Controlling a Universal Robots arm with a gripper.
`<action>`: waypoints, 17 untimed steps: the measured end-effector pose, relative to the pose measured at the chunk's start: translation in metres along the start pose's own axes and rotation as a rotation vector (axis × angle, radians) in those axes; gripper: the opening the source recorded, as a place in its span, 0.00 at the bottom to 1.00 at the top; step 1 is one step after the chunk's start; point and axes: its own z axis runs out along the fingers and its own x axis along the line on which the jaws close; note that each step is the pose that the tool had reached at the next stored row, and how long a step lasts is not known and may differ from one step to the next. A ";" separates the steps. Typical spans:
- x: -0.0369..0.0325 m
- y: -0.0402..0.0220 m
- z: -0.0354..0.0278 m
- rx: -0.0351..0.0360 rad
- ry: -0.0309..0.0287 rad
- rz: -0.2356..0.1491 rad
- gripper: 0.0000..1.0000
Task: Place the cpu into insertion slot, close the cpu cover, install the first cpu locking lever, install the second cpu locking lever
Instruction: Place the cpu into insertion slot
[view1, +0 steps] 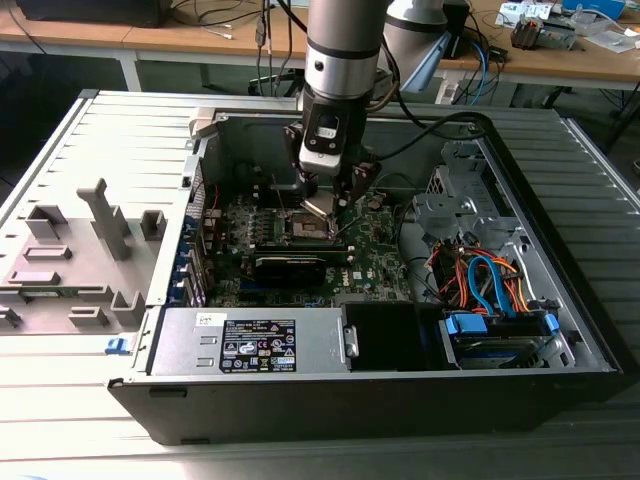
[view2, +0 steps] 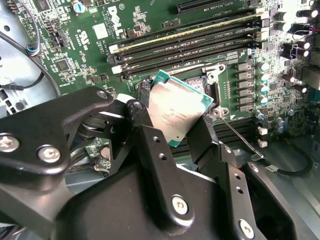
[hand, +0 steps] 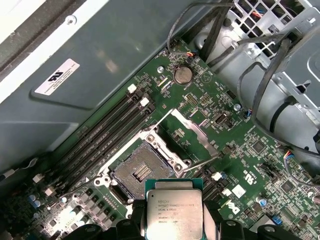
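We are looking at the first step: placing the cpu (hand: 174, 212) into the insertion slot (hand: 142, 170). The gripper (view1: 325, 205) is hanging over the green board inside the open computer case (view1: 400, 400). Its fingers (view2: 152, 145) are set narrow, gripping two opposite edges of the chip and holding it above the board, apart from the socket. In the exterior view the slot is lying just at six o'clock from the fingers. The slot is bare, the cpu cover (hand: 200, 132) is standing open beside it, and one locking lever (view2: 240, 136) is swung free. We are judging that this placing calls for keeping the chip level, squaring its corners to the socket, and a gentle descent.
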 end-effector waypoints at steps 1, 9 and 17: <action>0.0000 0.0000 0.0001 0.0000 0.0000 0.003 0.55; -0.0001 -0.0001 0.0005 0.0002 0.0005 0.019 0.55; -0.0001 -0.0001 0.0008 0.0003 0.0009 0.032 0.55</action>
